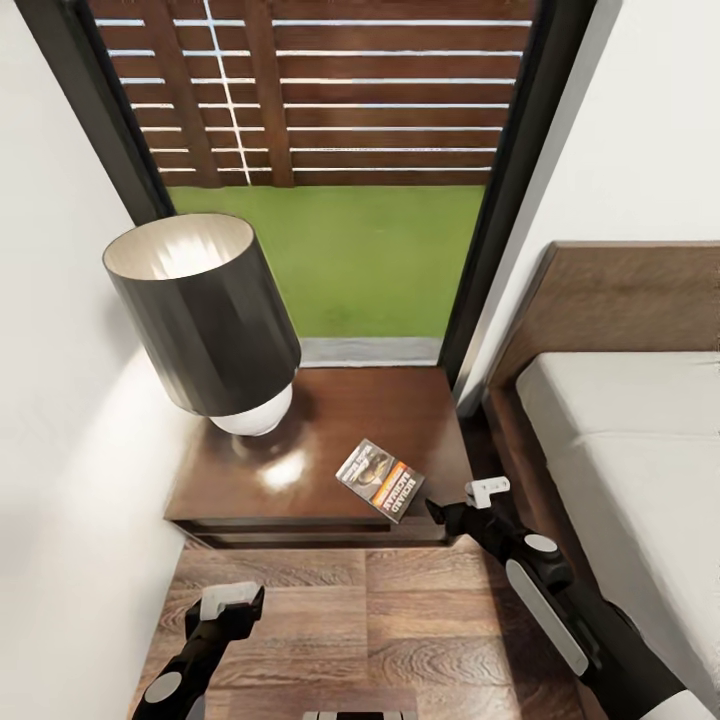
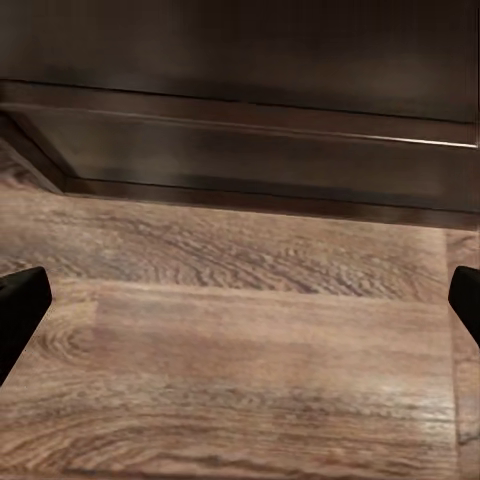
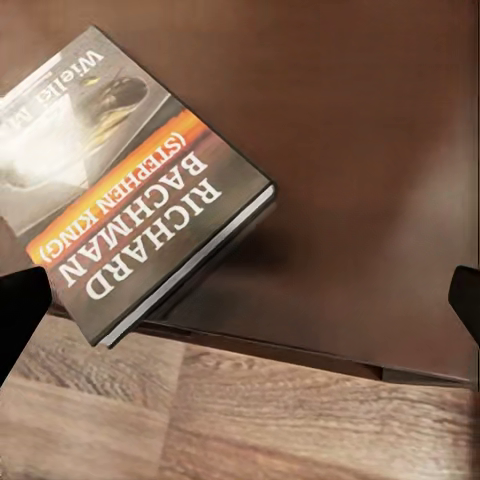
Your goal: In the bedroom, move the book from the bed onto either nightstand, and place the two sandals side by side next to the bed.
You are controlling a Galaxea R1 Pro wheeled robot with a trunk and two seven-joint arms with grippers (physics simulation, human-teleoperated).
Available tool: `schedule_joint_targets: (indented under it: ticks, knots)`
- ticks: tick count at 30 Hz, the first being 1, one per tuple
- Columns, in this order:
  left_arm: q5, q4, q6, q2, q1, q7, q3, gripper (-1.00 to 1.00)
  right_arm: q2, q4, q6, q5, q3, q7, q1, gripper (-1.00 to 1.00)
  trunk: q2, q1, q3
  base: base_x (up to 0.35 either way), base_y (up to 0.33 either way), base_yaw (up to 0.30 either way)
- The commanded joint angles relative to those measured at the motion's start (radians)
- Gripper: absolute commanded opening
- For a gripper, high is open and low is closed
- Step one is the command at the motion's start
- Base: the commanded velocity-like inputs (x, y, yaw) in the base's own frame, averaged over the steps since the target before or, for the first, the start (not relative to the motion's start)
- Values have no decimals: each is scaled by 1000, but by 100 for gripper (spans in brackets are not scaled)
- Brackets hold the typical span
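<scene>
The book (image 1: 381, 479) lies flat on the nightstand (image 1: 330, 420) near its front right corner, cover up, orange band and white lettering showing. In the right wrist view the book (image 3: 120, 190) has one corner reaching over the nightstand's front edge (image 3: 330, 200). My right gripper (image 1: 458, 505) hovers just right of the book, open and holding nothing, its fingertips (image 3: 20, 310) spread wide. My left gripper (image 1: 230, 598) is open over the wood floor (image 2: 250, 380) in front of the nightstand's drawer front (image 2: 250, 150). The bed (image 1: 640, 450) stands to the right. The sandals are out of view.
A lamp (image 1: 205, 320) with a dark shade and white base takes up the nightstand's left half. White walls close in on the left, and the dark headboard (image 1: 610, 300) is on the right. Behind is black-framed glass (image 1: 340, 230) showing lawn and a slat fence.
</scene>
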Motion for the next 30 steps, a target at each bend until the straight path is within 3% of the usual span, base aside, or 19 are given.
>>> schedule_joint_targets:
  ticks: [1,9,13,21,30]
  knots:
    - [9,-2,4,1,0,9,-4,100,-1,0,4,-5,1,-2,0,100,7,-4,4,0,0,0]
    - [15,-4,4,2,0,26,3,100,0,80,-5,-6,5,1,0,100,63,-35,42,0,0,0]
    - [20,29,5,3,0,29,4,100,1,161,-52,-3,10,0,0,100,91,-50,61,0,0,0]
    - [24,99,41,2,0,29,6,100,48,257,-110,-6,19,1,0,100,147,-81,99,0,0,0]
    - [27,202,99,2,0,28,10,100,57,463,-156,-9,21,8,0,100,210,-115,142,0,0,0]
